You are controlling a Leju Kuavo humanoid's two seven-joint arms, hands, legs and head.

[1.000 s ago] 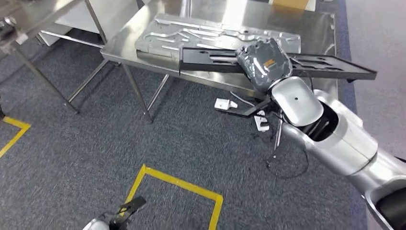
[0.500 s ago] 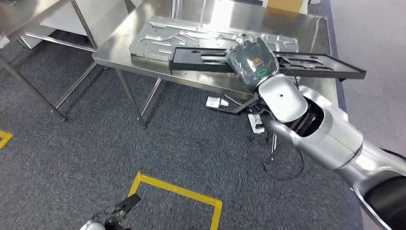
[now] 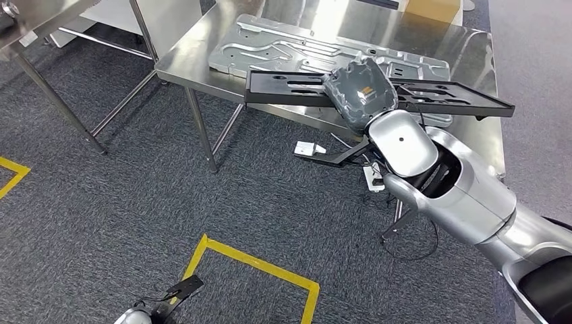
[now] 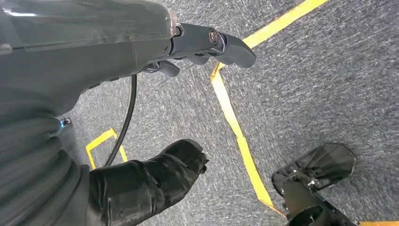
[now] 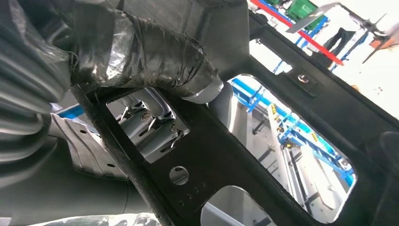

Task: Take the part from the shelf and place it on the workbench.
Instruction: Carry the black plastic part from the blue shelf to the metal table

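My right hand (image 3: 361, 91) grips a long flat black part (image 3: 290, 86) with several cutouts near its middle. It holds the part level, just above the near side of the steel workbench (image 3: 202, 64). One end of the part sticks out past the bench's right edge. In the right wrist view the taped thumb (image 5: 141, 52) lies over the black part (image 5: 226, 155). My left hand (image 3: 158, 310) hangs low over the carpet, and in the left wrist view that hand (image 4: 141, 52) holds nothing, fingers and thumb apart.
A silver stamped panel (image 3: 283, 47) lies on the workbench beneath and behind the black part. A white power strip (image 3: 307, 148) and cables lie on the floor under the bench. Yellow tape (image 3: 256, 263) marks the carpet. Another steel table (image 3: 40, 20) stands at the left.
The whole picture has shifted, so the camera moved. My right hand still holds the black part over the bench's near side. The left hand stays hanging.
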